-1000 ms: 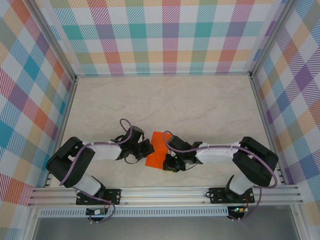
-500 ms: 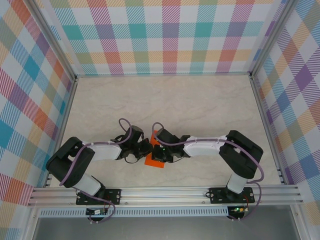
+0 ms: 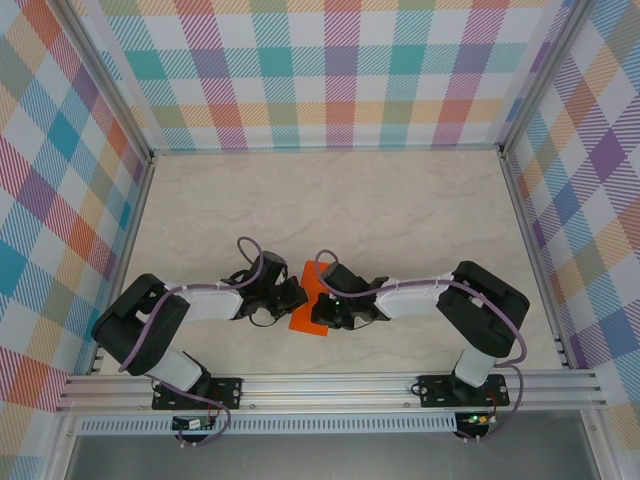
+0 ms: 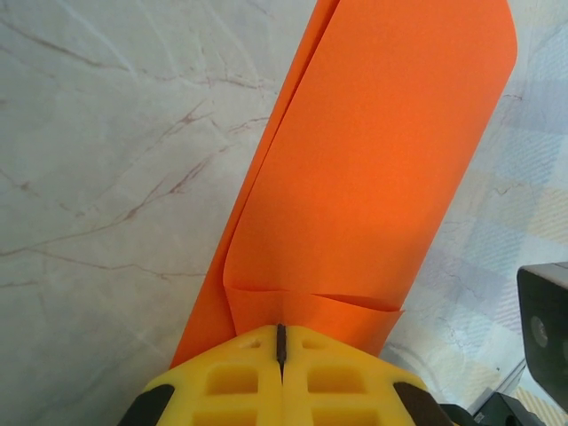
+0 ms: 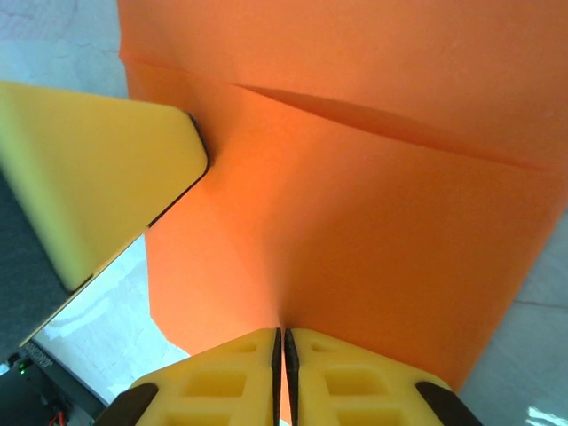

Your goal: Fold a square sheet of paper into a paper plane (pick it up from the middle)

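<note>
I'm viewing the whole table (image 3: 400,200) steeply from above and behind the arm bases. Both wrist cameras are looking out along their own fingers (image 4: 231,382), very near, and all three views are sharing the orange paper (image 3: 305,322).

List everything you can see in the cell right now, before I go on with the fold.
square sheet of paper: one, bright orange, partly folded, near the table's front middle, between the arms.
table: one, pale marbled, under everything.
walls: three, multicolour plaid, at left, back and right.
frame rail: one, silver, near edge, carrying the arm bases.
arms: two, white and black, left arm and right arm, both reaching toward the centre.
left fingers: one pair, yellow, shut on the paper.
right fingers: one pair, yellow, part open at the paper.
</note>
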Controlling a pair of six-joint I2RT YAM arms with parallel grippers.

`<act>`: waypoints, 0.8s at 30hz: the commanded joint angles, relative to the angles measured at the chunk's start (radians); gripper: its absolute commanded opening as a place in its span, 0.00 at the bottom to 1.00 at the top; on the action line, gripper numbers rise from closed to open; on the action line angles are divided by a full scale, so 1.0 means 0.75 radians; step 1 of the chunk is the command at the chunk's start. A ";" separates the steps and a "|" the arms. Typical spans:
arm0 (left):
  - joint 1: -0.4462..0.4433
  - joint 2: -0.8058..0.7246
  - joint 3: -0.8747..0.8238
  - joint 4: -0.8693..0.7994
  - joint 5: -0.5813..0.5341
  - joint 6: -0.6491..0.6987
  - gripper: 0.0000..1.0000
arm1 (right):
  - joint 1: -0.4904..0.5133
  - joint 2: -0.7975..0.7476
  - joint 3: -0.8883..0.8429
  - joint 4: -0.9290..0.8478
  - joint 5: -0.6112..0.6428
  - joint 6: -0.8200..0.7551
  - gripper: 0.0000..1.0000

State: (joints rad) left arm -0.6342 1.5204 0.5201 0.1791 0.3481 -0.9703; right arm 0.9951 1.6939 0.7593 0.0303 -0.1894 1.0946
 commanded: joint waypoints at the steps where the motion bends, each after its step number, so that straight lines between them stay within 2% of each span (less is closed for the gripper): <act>1: -0.009 0.002 -0.026 -0.064 -0.091 -0.030 0.00 | 0.040 -0.030 -0.113 -0.079 -0.144 -0.048 0.15; 5: -0.009 0.006 -0.025 -0.071 -0.090 -0.036 0.00 | 0.045 -0.126 -0.195 -0.149 -0.116 -0.046 0.16; 10: -0.009 -0.014 -0.043 -0.067 -0.098 -0.054 0.00 | 0.030 -0.249 -0.141 -0.343 -0.015 -0.086 0.19; 13: -0.008 -0.039 -0.053 -0.063 -0.090 -0.066 0.00 | -0.009 -0.300 -0.109 -0.395 0.038 -0.070 0.26; 18: -0.010 -0.107 -0.072 -0.080 -0.096 -0.090 0.00 | -0.108 -0.327 -0.076 -0.357 0.082 -0.005 0.43; 24: -0.009 -0.126 -0.065 -0.090 -0.099 -0.091 0.00 | -0.144 -0.199 0.036 -0.245 0.001 0.011 0.44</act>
State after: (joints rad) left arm -0.6342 1.4422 0.4801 0.1368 0.2932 -1.0298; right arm 0.8867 1.4982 0.7265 -0.1867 -0.1661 1.0893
